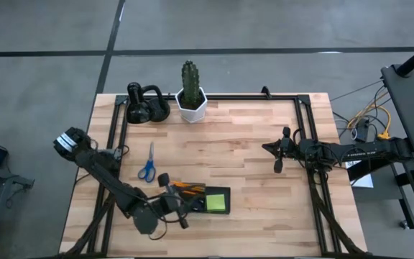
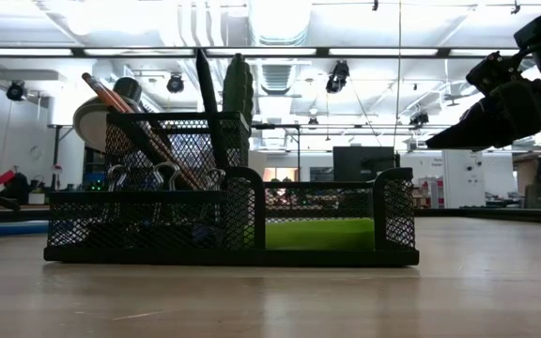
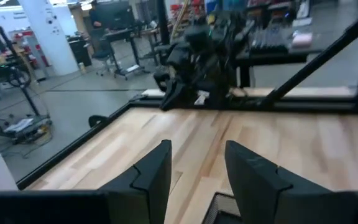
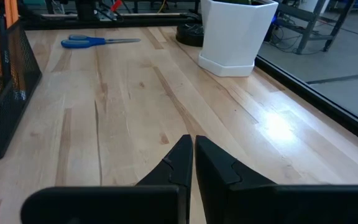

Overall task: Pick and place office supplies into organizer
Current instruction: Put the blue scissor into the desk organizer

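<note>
The black mesh organizer [image 1: 228, 191] [image 2: 394, 212] sits near the table's near edge. It holds orange pencils [image 1: 189, 188] [image 2: 150, 133] leaning in its tall cup, a dark pen [image 2: 205, 84], clips [image 2: 164, 176] and a lime-green sticky pad [image 1: 218, 202] [image 2: 317, 233]. Blue-handled scissors [image 1: 147, 163] [image 4: 98, 42] lie flat on the wood to the organizer's far left. My left gripper [image 1: 171, 203] [image 3: 197, 174] is open at the organizer's left end, with nothing between its fingers. My right gripper [image 1: 277, 162] [image 4: 193, 146] is shut and empty, raised over the table's right part.
A white hexagonal cactus pot [image 1: 191, 101] [image 4: 235, 37] and a black rounded gadget [image 1: 144, 104] stand at the far edge. A black frame rail [image 1: 307, 129] runs along the table's sides. Bare wood [image 1: 228, 144] lies between the two grippers.
</note>
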Robot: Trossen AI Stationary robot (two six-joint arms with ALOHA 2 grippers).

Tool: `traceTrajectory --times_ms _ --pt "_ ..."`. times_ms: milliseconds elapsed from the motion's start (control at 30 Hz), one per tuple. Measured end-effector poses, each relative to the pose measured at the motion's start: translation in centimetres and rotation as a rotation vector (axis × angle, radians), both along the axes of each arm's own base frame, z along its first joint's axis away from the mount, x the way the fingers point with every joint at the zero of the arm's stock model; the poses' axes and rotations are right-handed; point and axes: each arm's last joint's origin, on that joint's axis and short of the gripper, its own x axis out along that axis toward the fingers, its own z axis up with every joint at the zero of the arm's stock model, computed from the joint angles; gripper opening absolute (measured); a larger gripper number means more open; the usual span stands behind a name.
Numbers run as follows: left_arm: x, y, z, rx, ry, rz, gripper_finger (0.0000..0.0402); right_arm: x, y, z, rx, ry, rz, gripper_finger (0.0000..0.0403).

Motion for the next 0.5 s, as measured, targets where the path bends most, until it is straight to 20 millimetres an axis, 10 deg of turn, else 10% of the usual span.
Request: traceTrajectory --times_ms 500 --pt "-5.3 1.8 4.1 -0.005 -0.116 0.294 0.0134 0.0 0.0 0.0 0.000 0.004 0.000 0.0008"
